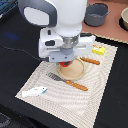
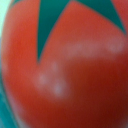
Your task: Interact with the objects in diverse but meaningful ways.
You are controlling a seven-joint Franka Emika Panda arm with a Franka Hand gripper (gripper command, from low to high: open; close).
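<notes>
- The gripper (image 1: 65,62) of the white arm hangs low over the round tan plate (image 1: 75,73), at the plate's ten o'clock edge; its fingertips are hidden behind the arm's body, so whether they are spread or pinched cannot be told.
- The round red tomato toy with a green star-shaped top (image 1: 65,64) shows as a small red patch right under the gripper; in the wrist view the tomato (image 2: 70,75) fills the whole picture, blurred by closeness.
- The plate sits on a pale woven rectangular mat (image 1: 60,102).
- An orange-handled fork (image 1: 67,81) lies at the plate's seven o'clock side, and an orange-handled knife (image 1: 90,61) at its one o'clock side.
- A white toy fish with blue marks (image 1: 34,92) lies at the mat's eight o'clock corner, well apart from the plate.
- A small yellow box with red marks (image 1: 99,49) rests at the mat's one o'clock corner.
- A grey pot (image 1: 96,14) stands beyond the mat at one o'clock.
</notes>
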